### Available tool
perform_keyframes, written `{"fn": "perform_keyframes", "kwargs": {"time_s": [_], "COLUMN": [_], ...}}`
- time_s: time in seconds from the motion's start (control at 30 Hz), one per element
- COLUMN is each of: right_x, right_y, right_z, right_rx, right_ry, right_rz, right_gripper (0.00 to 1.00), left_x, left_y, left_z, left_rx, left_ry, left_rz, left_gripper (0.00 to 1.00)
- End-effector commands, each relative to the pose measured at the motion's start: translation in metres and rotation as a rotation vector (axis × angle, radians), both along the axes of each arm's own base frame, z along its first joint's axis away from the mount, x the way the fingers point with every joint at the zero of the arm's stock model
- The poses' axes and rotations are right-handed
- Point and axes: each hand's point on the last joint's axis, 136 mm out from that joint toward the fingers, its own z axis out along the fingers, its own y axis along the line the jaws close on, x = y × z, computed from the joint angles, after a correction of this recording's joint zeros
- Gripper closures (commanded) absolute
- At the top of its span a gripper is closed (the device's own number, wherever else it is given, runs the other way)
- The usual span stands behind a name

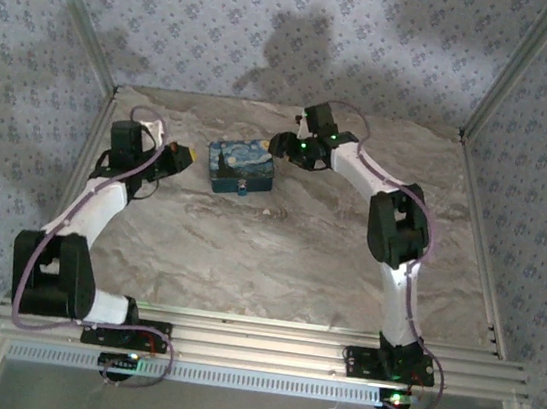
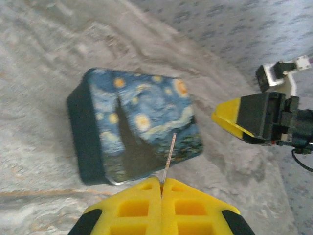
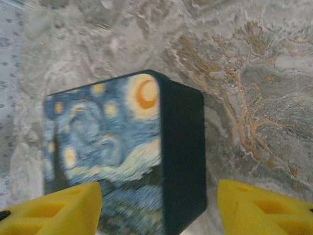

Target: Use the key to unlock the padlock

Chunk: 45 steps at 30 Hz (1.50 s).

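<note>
A tin box (image 1: 241,165) with a blue starry-night print sits at the back middle of the marble table (image 1: 277,255). A small piece that looks like the padlock (image 1: 243,189) hangs at its near side. My left gripper (image 2: 161,182) is shut on the key (image 2: 169,155), a thin metal blade sticking out between the yellow fingers toward the box (image 2: 142,122). In the top view the left gripper (image 1: 184,155) hovers just left of the box. My right gripper (image 3: 156,188) is open, its fingers straddling the right edge of the box (image 3: 122,147). The right gripper (image 1: 283,145) is at the box's right side.
Patterned walls (image 1: 27,81) and metal frame posts (image 1: 490,92) close in the table on three sides. A ridged metal rail (image 1: 255,348) runs along the near edge by the arm bases. The right arm's yellow finger (image 2: 234,117) reaches in from the right in the left wrist view.
</note>
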Motion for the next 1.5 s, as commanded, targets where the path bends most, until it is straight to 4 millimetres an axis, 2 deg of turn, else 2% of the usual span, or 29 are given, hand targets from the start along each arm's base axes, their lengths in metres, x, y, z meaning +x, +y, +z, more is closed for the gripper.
{"fn": "perform_keyframes", "kwargs": {"time_s": [0.0,0.2,0.37,0.5,0.6,0.73,0.9,1.07,1.23,1.33,1.47], "right_x": [0.008,0.005,-0.008,-0.022,-0.036,-0.061,-0.089,-0.099,-0.104,-0.114,-0.133], "right_y": [0.010,0.021,0.027,0.020,0.010,-0.006,-0.026,-0.057,-0.081,-0.091,-0.091], "right_z": [0.005,-0.006,-0.021,-0.030,-0.028,-0.027,-0.023,-0.020,0.003,0.011,0.021], "right_rx": [0.035,0.073,0.103,0.094,0.084,0.052,0.012,-0.093,-0.132,-0.171,-0.229], "right_ry": [0.001,0.009,0.050,0.071,0.077,0.083,0.083,0.105,0.070,0.046,-0.020], "right_rz": [0.004,0.057,0.105,0.106,0.097,0.083,0.067,-0.020,-0.096,-0.130,-0.158], "right_gripper": [0.38,0.40,0.43,0.46,0.46,0.45,0.43,0.36,0.33,0.33,0.34], "left_x": [0.013,0.033,0.043,0.046,0.044,0.032,0.013,0.001,-0.012,-0.018,-0.026], "left_y": [0.010,0.014,-0.011,-0.039,-0.058,-0.083,-0.105,-0.107,-0.109,-0.105,-0.096], "left_z": [-0.027,-0.068,-0.085,-0.089,-0.085,-0.082,-0.081,-0.079,-0.075,-0.075,-0.072], "left_rx": [0.048,0.087,0.111,0.133,0.144,0.163,0.169,0.159,0.152,0.169,0.207], "left_ry": [0.054,0.125,0.145,0.143,0.129,0.119,0.109,0.105,0.094,0.098,0.094], "left_rz": [0.041,0.067,0.002,-0.064,-0.105,-0.163,-0.208,-0.208,-0.227,-0.222,-0.216], "left_gripper": [1.00,1.00,1.00,1.00,1.00,1.00,1.00,1.00,1.00,1.00,1.00]}}
